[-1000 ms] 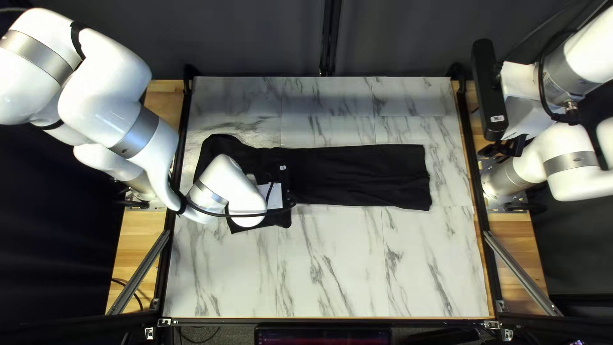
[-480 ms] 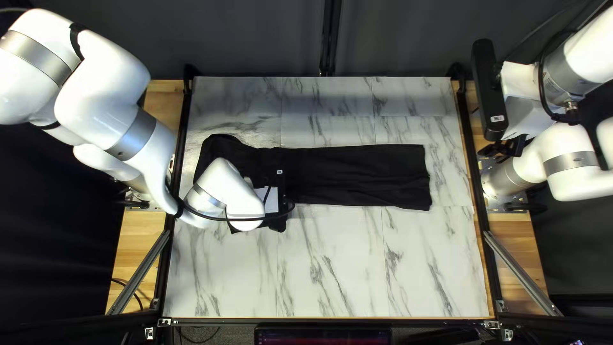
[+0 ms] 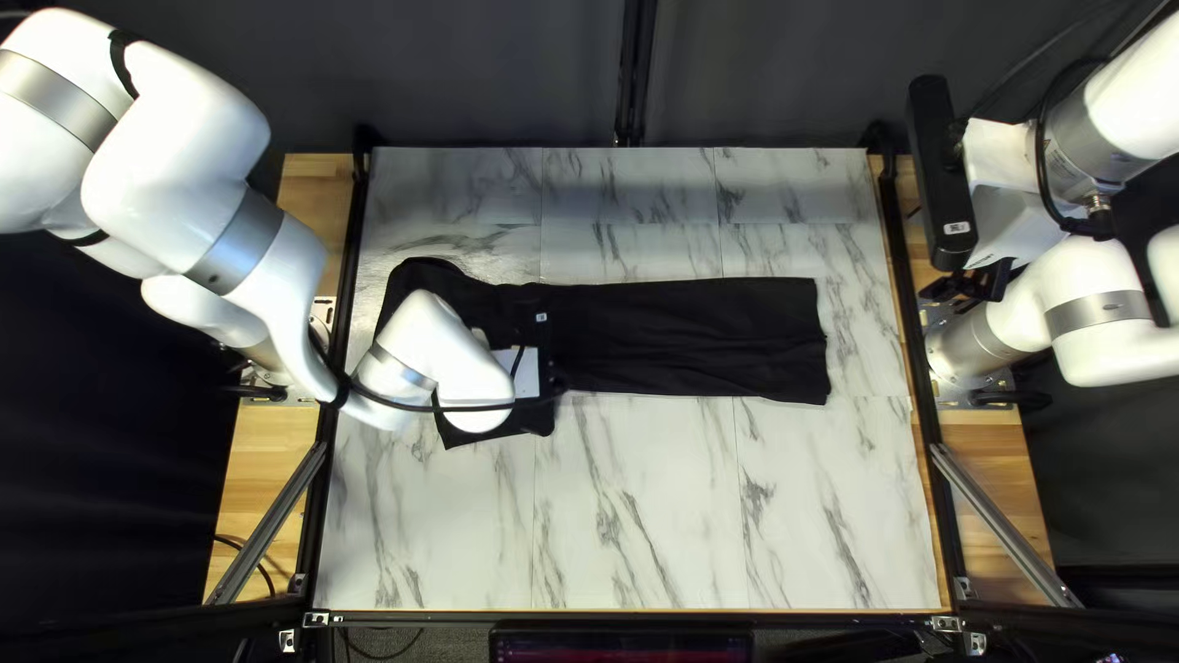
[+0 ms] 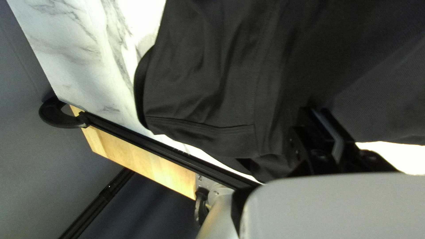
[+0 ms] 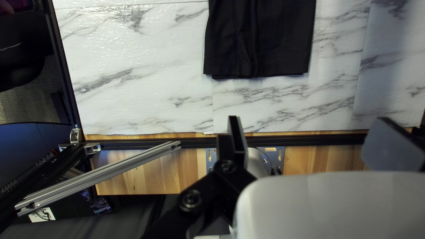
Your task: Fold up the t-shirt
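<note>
Left side of the top left view: left arm's white wrist (image 3: pixel 442 368) is leaning over the wider end of the black t-shirt (image 3: pixel 688 338). Left gripper (image 3: pixel 540 415) is working low at that end; in its wrist view the fingers (image 4: pixel 304 137) are standing close together, tips sinking into dark cloth, apparently pinching the t-shirt.

Middle: t-shirt is lying as a long, narrow band on the marble-patterned tabletop (image 3: pixel 688 516), lightly creased, its wide end spreading toward both far and near edges.

Right side: squared end of the t-shirt is resting short of the table's right edge. Right gripper (image 3: pixel 967 287) is hanging near that edge, well apart from the cloth, fingers spreading wide, holding nothing.
</note>
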